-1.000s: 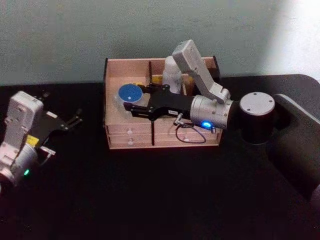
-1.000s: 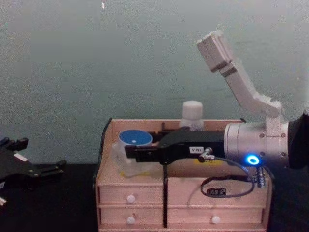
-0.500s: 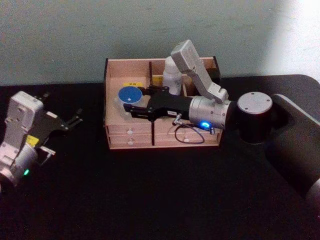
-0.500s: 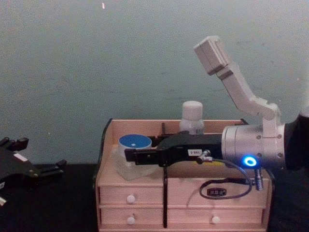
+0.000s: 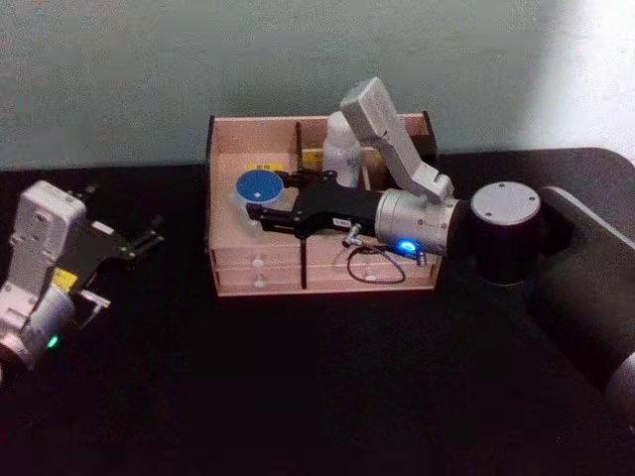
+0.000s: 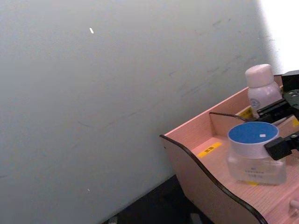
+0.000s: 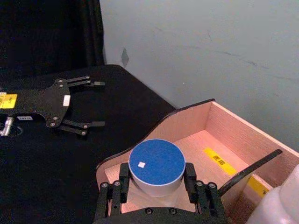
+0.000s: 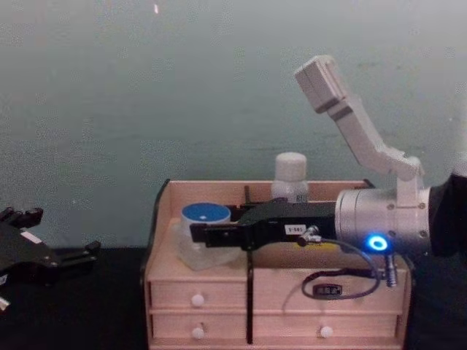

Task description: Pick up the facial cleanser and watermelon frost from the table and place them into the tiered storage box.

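Observation:
The watermelon frost [image 5: 256,186], a squat clear jar with a blue lid, sits upright in the left compartment of the tiered storage box [image 5: 258,280]. My right gripper [image 5: 256,206] reaches in from the right and is shut on the jar, one finger on each side [image 7: 156,184]. In the left wrist view the jar [image 6: 253,135] seems to rest on the compartment floor. The facial cleanser [image 5: 340,149], a white bottle, stands in the box's rear right compartment [image 8: 290,179]. My left gripper [image 5: 149,236] hangs open over the table, left of the box.
The wooden box [image 8: 219,292] stands against a pale wall on a black table; its drawers with white knobs [image 8: 197,300] face me. A black cable [image 5: 377,268] loops from the right wrist in front of the box.
The jar was tilted in my right gripper a second ago; it has sunk slightly and stands level in the left compartment. The left arm has not moved.

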